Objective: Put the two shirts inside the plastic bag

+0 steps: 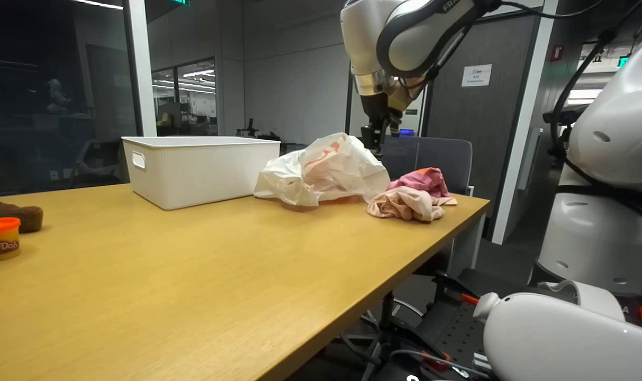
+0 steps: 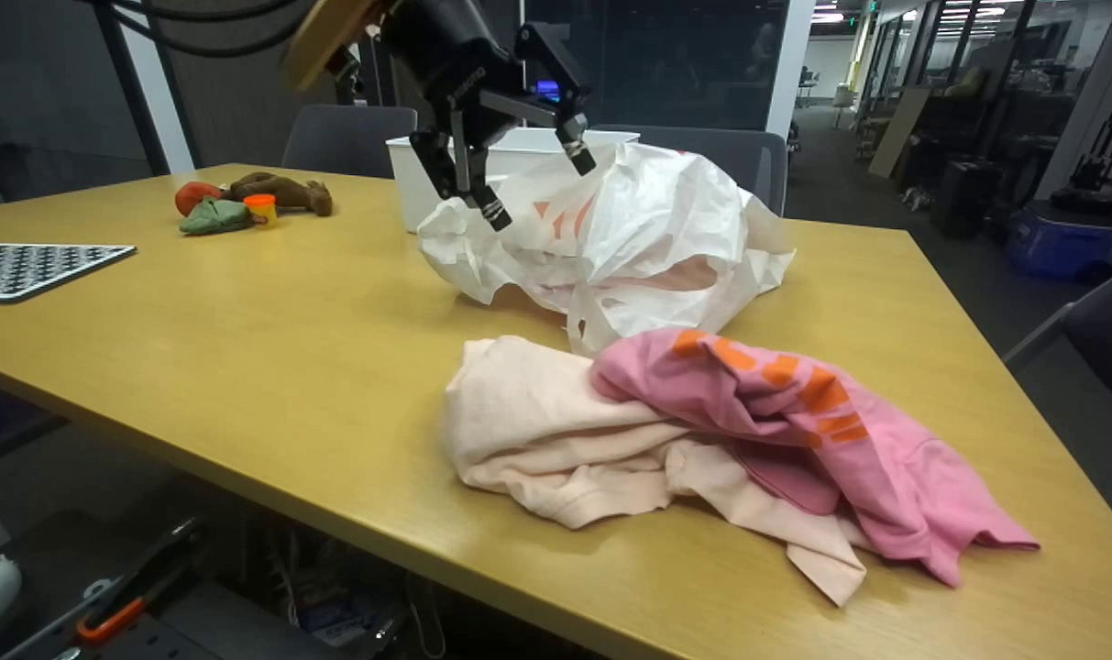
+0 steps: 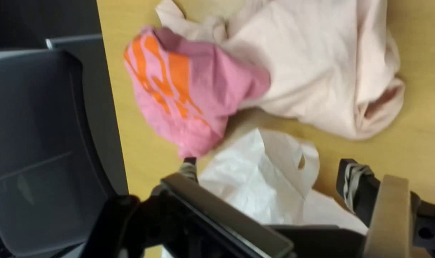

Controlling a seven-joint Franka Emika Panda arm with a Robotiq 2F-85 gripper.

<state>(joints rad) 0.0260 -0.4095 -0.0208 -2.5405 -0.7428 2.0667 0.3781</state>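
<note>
The plastic bag, white and crumpled with its top puffed up, lies on the table between the white box and the two shirts. Against it in both exterior views rests a loose heap: a pale peach shirt below, a pink shirt with orange print partly on top. Over the bag's near end hangs my gripper, its fingers spread wide and nothing gripped. In the wrist view a bag flap with a handle slot shows beneath the gap of the gripper, and the pink shirt lies just beyond one fingertip. The bag's inside is mostly hidden.
A rigid white box stands beside the bag. Farther along the table are a Play-Doh tub, a brown soft toy and a patterned board. Chairs border the table, and its edge runs close to the shirts.
</note>
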